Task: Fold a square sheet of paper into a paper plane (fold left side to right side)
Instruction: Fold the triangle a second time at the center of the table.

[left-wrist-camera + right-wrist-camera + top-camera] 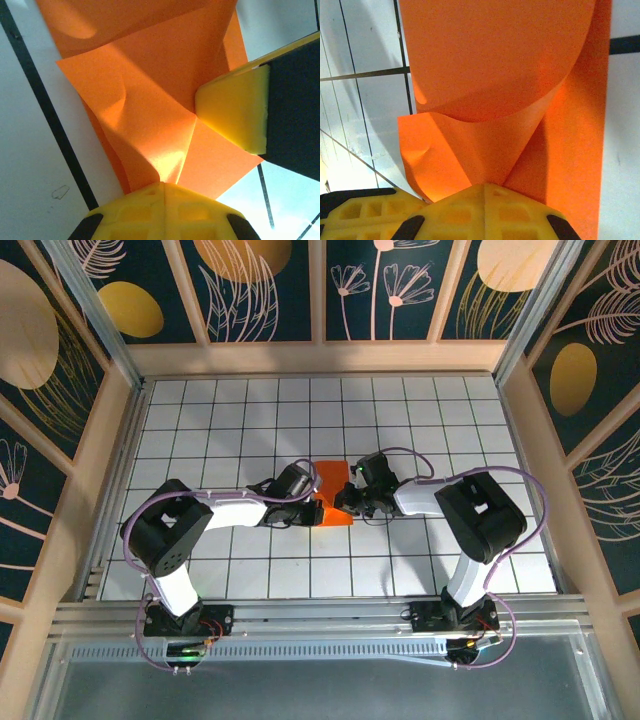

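Note:
The square sheet of paper (pixel 333 480) is bright orange and lies partly folded on the white grid table (pixel 250 420), near its middle. Both grippers meet at its near end. My left gripper (pixel 316 508) comes in from the left; in the left wrist view its yellow jaws (pixel 165 184) are shut on a pinched ridge of the paper (pixel 145 110). My right gripper (pixel 346 502) comes in from the right and is shut (pixel 485 186) on a curled layer of the paper (pixel 495 65). The right gripper's yellow fingers (pixel 235 115) press against the paper beside the left one's.
Wooden posts and patterned dark panels wall the table on the left (pixel 100 430), back (pixel 320 358) and right (pixel 530 430). An aluminium rail (pixel 320 625) with both arm bases runs along the near edge. Open grid tiles surround the paper.

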